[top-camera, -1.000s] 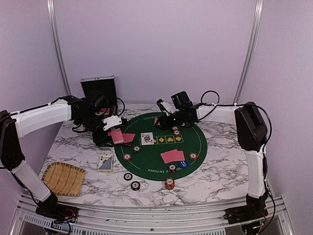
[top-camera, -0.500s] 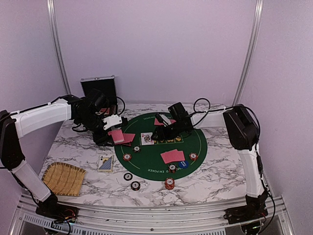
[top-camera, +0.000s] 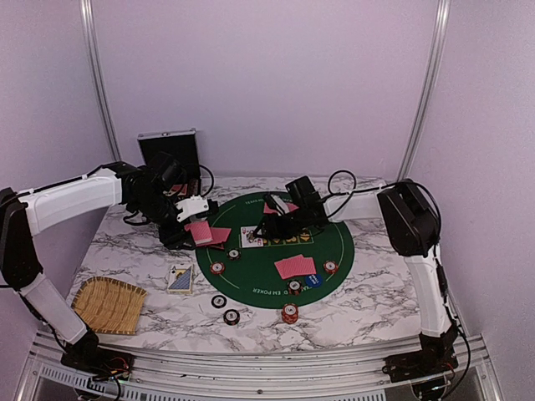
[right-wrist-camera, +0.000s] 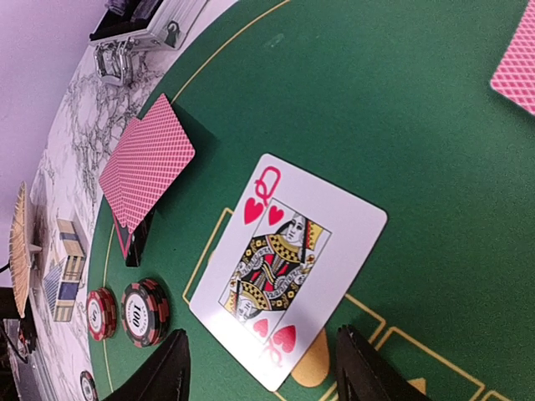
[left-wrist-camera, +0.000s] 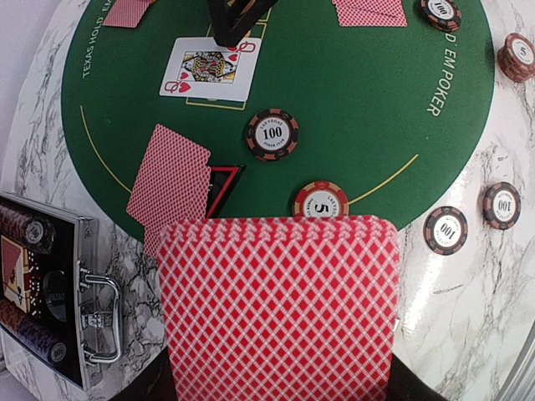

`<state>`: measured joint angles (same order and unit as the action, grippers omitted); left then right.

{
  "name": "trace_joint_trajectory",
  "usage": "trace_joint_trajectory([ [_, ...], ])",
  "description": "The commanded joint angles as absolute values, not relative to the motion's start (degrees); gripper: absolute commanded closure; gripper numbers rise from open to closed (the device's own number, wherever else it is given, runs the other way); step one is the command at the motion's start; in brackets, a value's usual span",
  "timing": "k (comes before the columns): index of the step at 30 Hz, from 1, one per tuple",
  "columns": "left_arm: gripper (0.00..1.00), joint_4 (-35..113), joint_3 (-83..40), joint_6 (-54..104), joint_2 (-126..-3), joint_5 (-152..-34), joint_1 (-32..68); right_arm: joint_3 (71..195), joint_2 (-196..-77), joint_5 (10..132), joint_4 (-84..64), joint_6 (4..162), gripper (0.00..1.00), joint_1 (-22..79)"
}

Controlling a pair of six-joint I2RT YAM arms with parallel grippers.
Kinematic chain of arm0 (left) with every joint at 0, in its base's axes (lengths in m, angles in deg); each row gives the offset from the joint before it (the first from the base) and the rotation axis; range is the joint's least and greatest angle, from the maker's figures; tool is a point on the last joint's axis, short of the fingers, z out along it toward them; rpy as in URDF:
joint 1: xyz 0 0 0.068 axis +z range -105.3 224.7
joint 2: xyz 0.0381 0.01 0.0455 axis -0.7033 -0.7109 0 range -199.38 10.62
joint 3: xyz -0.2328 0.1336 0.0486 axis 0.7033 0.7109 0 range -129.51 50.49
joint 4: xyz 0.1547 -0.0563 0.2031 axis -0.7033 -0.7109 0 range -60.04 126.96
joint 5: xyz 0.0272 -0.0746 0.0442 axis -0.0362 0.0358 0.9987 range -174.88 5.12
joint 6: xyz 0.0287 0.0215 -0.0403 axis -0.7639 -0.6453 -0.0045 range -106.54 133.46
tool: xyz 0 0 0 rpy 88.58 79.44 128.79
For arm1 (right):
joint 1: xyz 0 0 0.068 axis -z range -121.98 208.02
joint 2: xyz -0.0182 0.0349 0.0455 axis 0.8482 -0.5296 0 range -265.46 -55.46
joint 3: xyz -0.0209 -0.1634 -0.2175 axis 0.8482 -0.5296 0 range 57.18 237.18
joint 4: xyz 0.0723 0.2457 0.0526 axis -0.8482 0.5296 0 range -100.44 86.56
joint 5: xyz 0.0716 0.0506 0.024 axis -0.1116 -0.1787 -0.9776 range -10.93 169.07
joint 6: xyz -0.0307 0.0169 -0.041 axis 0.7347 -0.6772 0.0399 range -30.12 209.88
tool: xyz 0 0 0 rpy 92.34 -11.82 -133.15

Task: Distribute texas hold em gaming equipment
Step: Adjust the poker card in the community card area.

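My left gripper [top-camera: 194, 224] is shut on a deck of red-backed cards [left-wrist-camera: 280, 305] at the left edge of the green mat [top-camera: 334, 251]; the deck hides its fingers. My right gripper [right-wrist-camera: 263, 376] is open and low over the mat, its fingers either side of the near end of a face-up queen of hearts [right-wrist-camera: 284, 267], not touching it. Red-backed cards lie face down at the left [left-wrist-camera: 170, 175], at the front [top-camera: 296, 266] and at the back [top-camera: 272, 207]. Chips [left-wrist-camera: 272, 134] [left-wrist-camera: 321, 200] sit on the mat. The blue dealer button [top-camera: 313, 281] lies by the front cards.
The silver case [top-camera: 170, 152] stands open at the back left. The straw tray [top-camera: 109, 304] is at the front left, a card box [top-camera: 180, 278] beside it. More chips [top-camera: 231, 316] [top-camera: 289, 313] lie on the marble in front of the mat.
My right gripper has moved left and down from the back of the mat to the queen of hearts. The left arm and its deck have not moved.
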<state>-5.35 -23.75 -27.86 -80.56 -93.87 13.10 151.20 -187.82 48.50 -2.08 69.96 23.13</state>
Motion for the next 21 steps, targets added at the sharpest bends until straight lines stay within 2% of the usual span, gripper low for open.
trace_joint_trajectory([
  [1, 1.0, -6.28, -25.9, -27.94, -81.33, -95.02, 13.06, 152.21, -190.76, 47.14, -1.97, 68.04, 0.43, 20.99],
  [15, 1.0, -6.37, -26.41, -27.94, -82.0, -95.37, 12.75, 150.74, -187.15, 46.29, -4.41, 64.92, 0.43, 21.12],
  [18, 1.0, -6.34, -26.66, -27.91, -82.26, -95.46, 12.62, 149.33, -183.9, 46.67, -5.38, 64.0, 0.39, 21.99],
  [21, 1.0, -6.32, -26.97, -27.94, -82.61, -95.71, 12.53, 147.03, -179.2, 47.34, -7.56, 62.09, 0.3, 22.22],
])
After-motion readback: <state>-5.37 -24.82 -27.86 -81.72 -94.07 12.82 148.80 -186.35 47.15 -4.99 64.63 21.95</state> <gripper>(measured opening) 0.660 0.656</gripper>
